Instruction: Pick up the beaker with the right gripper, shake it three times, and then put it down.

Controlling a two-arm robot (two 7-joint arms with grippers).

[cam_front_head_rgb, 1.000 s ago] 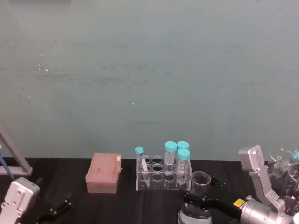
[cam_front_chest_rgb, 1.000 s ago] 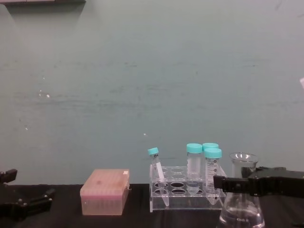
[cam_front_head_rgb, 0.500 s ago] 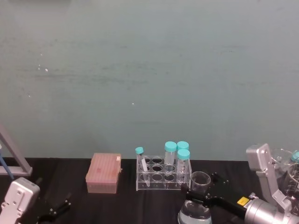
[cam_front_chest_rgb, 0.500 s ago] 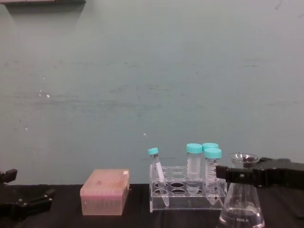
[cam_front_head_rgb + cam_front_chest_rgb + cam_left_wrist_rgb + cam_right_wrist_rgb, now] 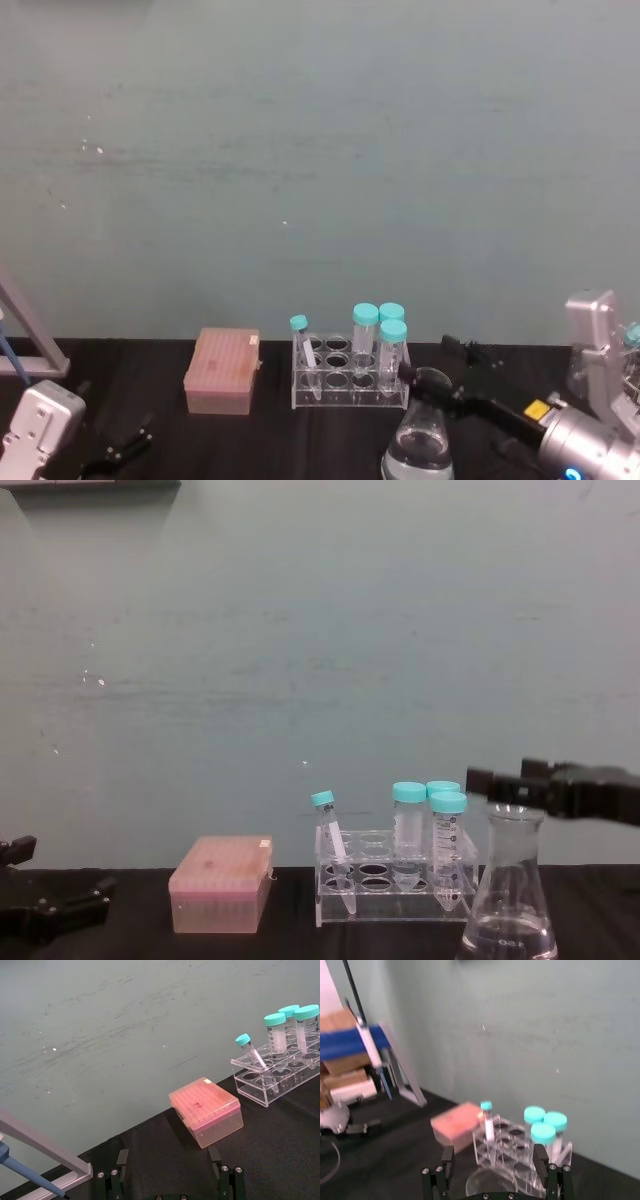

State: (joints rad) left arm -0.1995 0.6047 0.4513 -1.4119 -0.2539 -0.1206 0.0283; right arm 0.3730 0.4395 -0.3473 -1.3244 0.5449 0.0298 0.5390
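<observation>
Operator: Right gripper (image 5: pixel 505 782) has climbed from the beaker's neck to rim height over the last second. The beaker (image 5: pixel 508 890) has not shifted.

Checker: Position of the glass?

Operator: Upright on the black table (image 5: pixel 250 945), near right, just beside the tube rack (image 5: pixel 385 890). A little clear liquid sits in the base.

Checker: Claw state?

Operator: Fingers spread, holding nothing. In the wrist view the flared rim lies between them.

Checker: Step in hand?

Operator: Looks like a release after set-down, though I cannot confirm the three shakes.

Checker: Then rise straight until the fingers clear the rim, and only then pull back right. A sideways drag could catch the flare and tip the glass into the rack.

Operator: Left gripper (image 5: pixel 167 1157) is parked near left, fingers apart.
</observation>
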